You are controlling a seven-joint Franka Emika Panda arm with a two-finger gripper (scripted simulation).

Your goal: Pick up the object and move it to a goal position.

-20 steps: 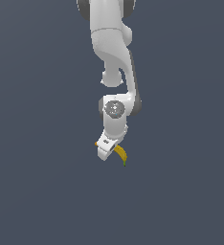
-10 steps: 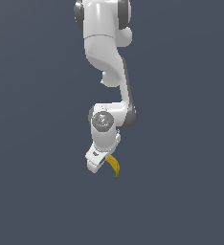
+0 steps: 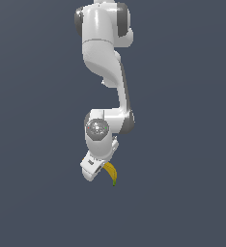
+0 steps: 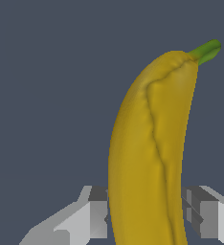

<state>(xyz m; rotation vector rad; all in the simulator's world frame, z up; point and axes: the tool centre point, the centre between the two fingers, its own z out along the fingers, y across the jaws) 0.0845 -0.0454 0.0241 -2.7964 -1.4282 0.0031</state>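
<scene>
Claw (image 3: 99, 170) grips banana (image 4: 150, 158); plain grey surroundings.

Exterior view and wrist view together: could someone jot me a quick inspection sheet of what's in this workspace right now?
Surface: plain dark grey all around; no table edge seen.
Job's things: banana, yellow with a green tip, sticks out from the gripper.
Clutter: nothing seen.
Grippers: gripper closed on the banana, a finger on each side.
Cables: nothing seen.
Surroundings: white arm reaches down from the exterior view's top; no goal marker seen.
</scene>
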